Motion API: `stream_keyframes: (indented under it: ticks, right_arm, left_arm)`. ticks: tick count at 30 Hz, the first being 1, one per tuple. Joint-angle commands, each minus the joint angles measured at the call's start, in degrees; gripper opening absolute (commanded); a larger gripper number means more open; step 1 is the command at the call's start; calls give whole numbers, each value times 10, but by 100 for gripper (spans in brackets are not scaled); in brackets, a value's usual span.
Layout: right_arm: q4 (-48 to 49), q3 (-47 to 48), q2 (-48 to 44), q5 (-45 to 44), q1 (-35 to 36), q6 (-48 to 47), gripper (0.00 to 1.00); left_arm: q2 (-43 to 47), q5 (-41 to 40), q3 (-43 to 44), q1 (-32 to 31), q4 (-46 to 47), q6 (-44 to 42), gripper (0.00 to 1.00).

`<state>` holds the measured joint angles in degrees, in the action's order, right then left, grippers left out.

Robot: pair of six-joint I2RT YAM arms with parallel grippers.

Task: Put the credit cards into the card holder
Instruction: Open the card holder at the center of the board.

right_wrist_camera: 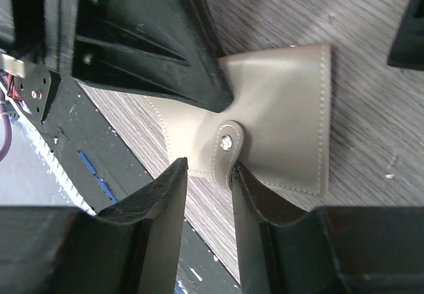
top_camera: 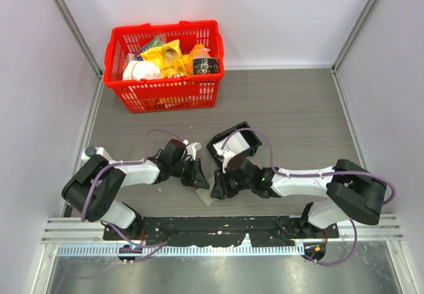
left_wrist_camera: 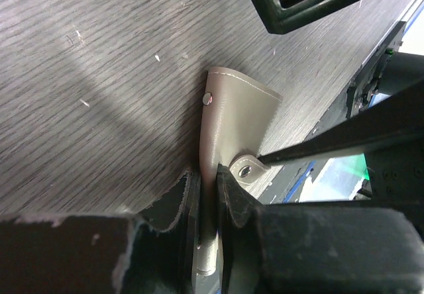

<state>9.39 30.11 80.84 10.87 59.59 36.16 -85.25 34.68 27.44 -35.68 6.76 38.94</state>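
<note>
- Two grippers meet over one small flat grey-beige folding card holder [right_wrist_camera: 285,108], which lies on the grey wood-grain table [top_camera: 298,108] just in front of the arm bases, between the two wrists.
- On the left, the left gripper [left_wrist_camera: 207,188] has its jaws clamped on one edge of the card holder, pinning it in place.
- In the middle, the card holder looks closed, with its rounded snap tab [right_wrist_camera: 227,145] folded over the edge.
- On the right, the right gripper [right_wrist_camera: 207,175] has its jaws apart and straddling that tab. One finger touches it or sits just beside it, and a gap shows on the other side.
- Judged from this, the step in hand is opening the holder, and no card has gone in yet.
- The next move calls for the right jaws to close on the tab and peel it off its stud while the left grip holds firm. A tab this thin could slip out.
- Far left at the back, a red plastic mesh basket [top_camera: 165,92] full of packaged goods stands well apart and is no hindrance.
- Just behind the right wrist sits a black rectangular open tray [top_camera: 232,143], near enough to crowd a backward swing.
- No view plainly shows the credit cards, and I cannot tell whether the tray holds them.
</note>
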Motion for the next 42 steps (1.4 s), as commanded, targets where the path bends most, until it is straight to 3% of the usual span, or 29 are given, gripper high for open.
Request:
stream_keyframes:
  ticks: [1,8,10,13,15,25,31,36,42]
  right_arm:
    - [-13,43,19,-23,17,-6,38]
    - [-4,50,66,-14,17,20,37]
    - [-4,47,66,-23,17,21,30]
    - [4,46,66,-2,18,11,7]
    - [23,42,67,31,17,-7,1]
    - [22,6,-3,175,21,-100,1]
    - [-31,-4,-2,211,22,-113,1]
    - [-130,5,-2,103,21,-105,25]
    - [-149,-15,-22,79,21,-91,31]
  left_arm:
    - [6,-58,-6,-6,14,10,13]
    - [15,-72,-10,-7,12,16,11]
    - [18,-83,-11,-6,9,19,9]
    - [23,-117,-10,-7,-5,31,2]
    - [24,-142,-6,-6,-17,39,0]
    - [38,-273,14,-6,-85,76,0]
    - [32,-288,22,-6,-100,75,0]
    - [50,-275,7,-6,-98,71,4]
    - [104,-286,-32,-6,-97,86,21]
